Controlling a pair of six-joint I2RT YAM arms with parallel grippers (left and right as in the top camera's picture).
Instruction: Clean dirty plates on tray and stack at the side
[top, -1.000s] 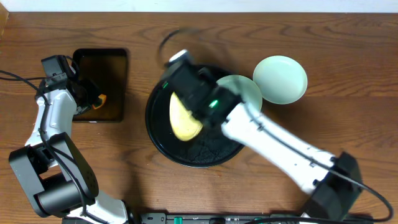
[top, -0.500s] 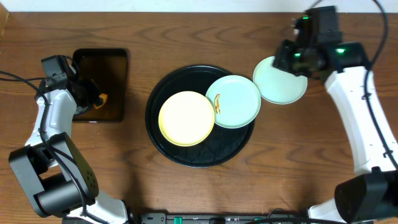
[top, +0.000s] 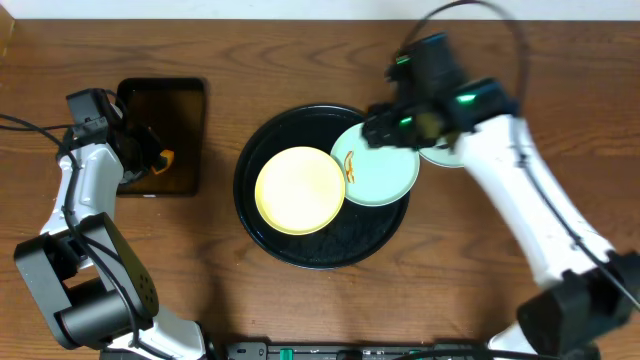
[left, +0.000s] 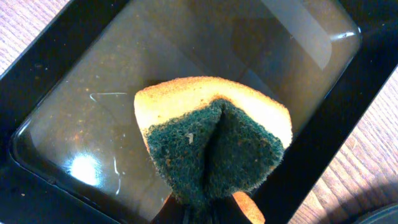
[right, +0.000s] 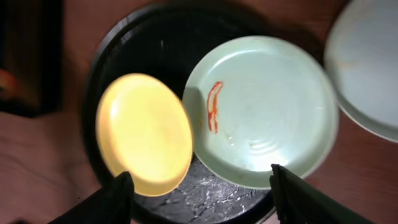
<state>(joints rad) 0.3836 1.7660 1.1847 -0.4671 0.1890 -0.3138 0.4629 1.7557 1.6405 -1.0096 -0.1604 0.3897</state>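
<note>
Gloss on the smeared mint-blue plate (right: 261, 112) suggests something stiff, light and slippery. It lies in the round black tray (right: 211, 193) touching the yellow plate (right: 146, 130), its outer edge over the tray's rim, probably the best place to pinch. The right tool (right: 199, 180) hovers spread above it; the left tool (left: 208, 213) pinches a sponge (left: 214, 143).

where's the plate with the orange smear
Overhead, the smeared mint plate lies right of centre, overhanging the black tray's right side, against the yellow plate.
</note>
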